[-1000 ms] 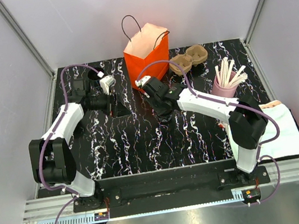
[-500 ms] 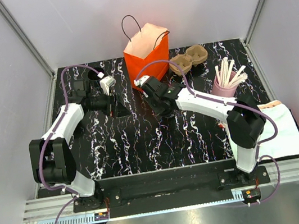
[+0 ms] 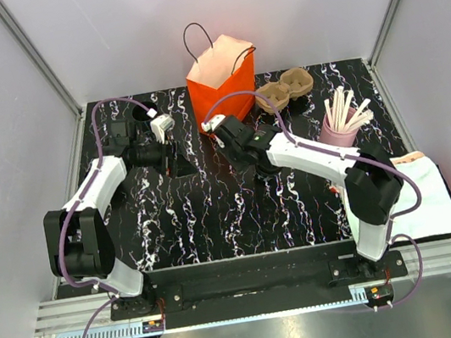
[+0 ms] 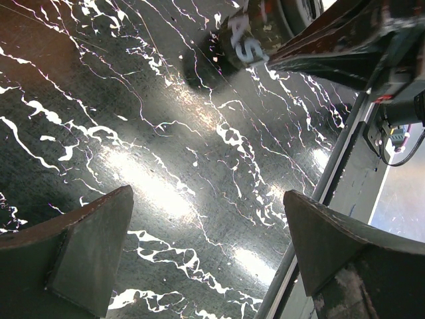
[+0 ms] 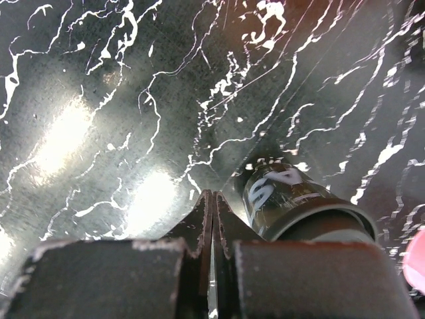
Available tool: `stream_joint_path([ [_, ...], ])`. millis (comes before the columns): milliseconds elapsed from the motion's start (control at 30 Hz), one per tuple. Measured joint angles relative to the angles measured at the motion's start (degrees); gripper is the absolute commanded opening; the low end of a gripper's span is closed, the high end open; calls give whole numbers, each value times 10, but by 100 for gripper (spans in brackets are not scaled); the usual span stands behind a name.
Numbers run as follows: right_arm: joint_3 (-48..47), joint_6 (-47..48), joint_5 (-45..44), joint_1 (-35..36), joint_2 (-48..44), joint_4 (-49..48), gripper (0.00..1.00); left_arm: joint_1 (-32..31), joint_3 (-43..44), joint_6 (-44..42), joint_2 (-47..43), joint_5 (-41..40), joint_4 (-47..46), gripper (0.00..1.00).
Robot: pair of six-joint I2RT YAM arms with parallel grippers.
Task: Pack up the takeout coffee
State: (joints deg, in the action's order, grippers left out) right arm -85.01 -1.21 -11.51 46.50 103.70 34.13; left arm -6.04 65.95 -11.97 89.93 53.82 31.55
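Takeout coffee [image 5: 299, 203] sits beside the right tool [image 5: 211, 199], before the bag [image 3: 220, 80].

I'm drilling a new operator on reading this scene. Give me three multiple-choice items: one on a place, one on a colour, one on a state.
1. Where does the pink cup stand on the table?
A. left side
B. right side
C. middle of the near edge

2. What colour is the paper bag?
A. orange
B. blue
C. green

3. How is the right hand?
A. wide open
B. shut on the coffee cup
C. shut, with the coffee cup beside it

Answers:
1 B, the top view shows it far right.
2 A, it is plainly orange.
3 C, the fingers meet with nothing between them.
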Motion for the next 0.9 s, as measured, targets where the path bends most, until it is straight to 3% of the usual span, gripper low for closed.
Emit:
stream_joint_path([
  [167,8,40,-7,0,-31,0,16,0,0,0,0,0,0,99],
  [300,11,80,2,-12,-68,0,35,0,0,0,-1,1,0,99],
  [500,26,174,58,-92,-127,-2,55,0,-6,0,-6,5,-1,99],
  [533,38,200,76,-106,-139,0,66,0,-6,0,-6,5,-1,99],
  [600,57,254,111,-128,-156,11,73,0,-8,0,-6,6,-1,99],
  [900,89,500,258,-156,-181,94,74,0,-9,0,-6,16,-2,99],
])
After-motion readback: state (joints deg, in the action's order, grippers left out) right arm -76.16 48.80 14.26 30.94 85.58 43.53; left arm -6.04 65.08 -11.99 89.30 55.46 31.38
